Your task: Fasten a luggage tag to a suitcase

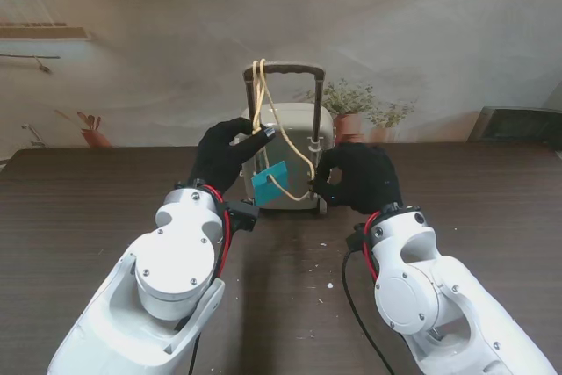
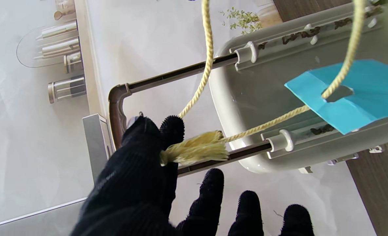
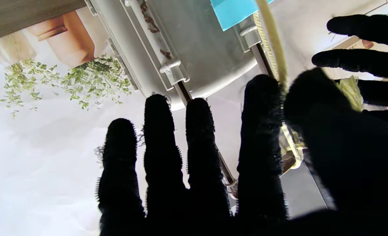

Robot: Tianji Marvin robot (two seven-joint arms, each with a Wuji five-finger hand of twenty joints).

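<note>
Small beige suitcase stands upright near the far edge of the dark wood worktop, roughly mid-width, brown telescopic handle pulled up. Yellow cord is draped over the handle's top bar and hangs down the suitcase front in a long loop. Blue luggage tag hangs on that loop, threaded through its slot, against the lower front of the case, tilted.

Left hand, black glove, is up at the suitcase's left side. Thumb and index pinch the frayed cord end, just beside one handle rail; the other three fingers are spread and hold nothing. The cord runs taut from the pinch to the tag slot.

Right hand sits close at the suitcase's lower right corner. In the right wrist view its four fingers are extended side by side, the cord passing between index and thumb. Cannot tell whether it really grips the cord there.

Small white crumbs are scattered on the worktop between the two arms. Potted plants show on the backdrop behind the case.
</note>
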